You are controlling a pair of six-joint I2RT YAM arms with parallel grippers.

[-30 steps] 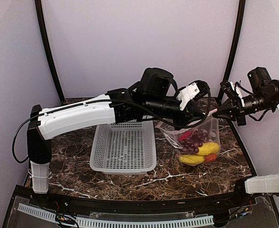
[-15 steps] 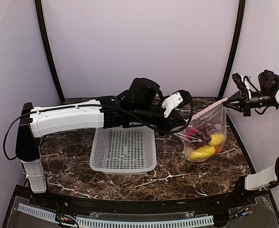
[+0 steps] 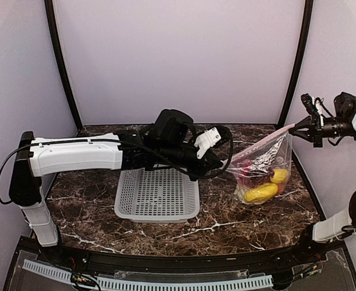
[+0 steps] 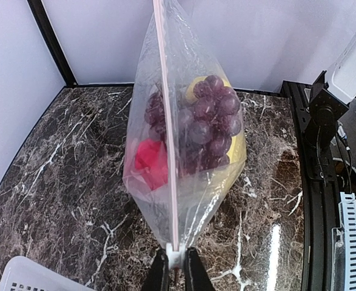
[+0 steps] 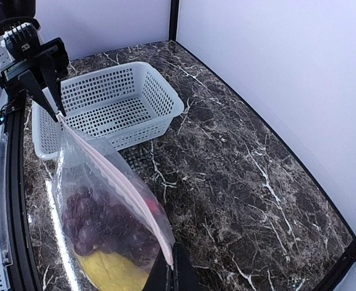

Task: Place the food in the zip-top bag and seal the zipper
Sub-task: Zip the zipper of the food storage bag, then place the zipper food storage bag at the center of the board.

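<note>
Pinched narrow with the left fingers (image 4: 164, 274) on the near end of the narrow whitish-pink zipper strip (image 4: 164, 121), right at a corner of the clear crinkly zip-top plastic bag (image 4: 190, 206). Pressed fully together with the right fingers (image 5: 173, 276) on the far end of that same strip (image 5: 123, 182).

Stretched taut between the two grips. Sloped, in the top view, from the left fingers (image 3: 218, 165) at the 8 o'clock end of the strip (image 3: 262, 140) up to the right fingers (image 3: 300, 127) at the 2 o'clock end. Read as one single line from end to end in the left wrist view.

Hung below the strip as a full pouch (image 3: 264, 167), over the dark marbled stone worktop (image 3: 226, 212), at 3 o'clock of the grey-white perforated plastic basket (image 3: 156, 213) and apart from it. Could not tell whether the bottom of the bag touched the worktop.

Held inside the bag: the dark red toy grape bunch (image 4: 205, 127) in the middle, and the red toy pepper (image 4: 150, 163) at 8 o'clock of the grapes and touching them, with yellow showing behind both. Showed from above, low in the bag, the long yellow toy piece (image 3: 259, 193) and the rounder yellow toy piece (image 3: 279, 176) at its 1 o'clock, just beside it, under the grapes (image 3: 258, 173).
</note>
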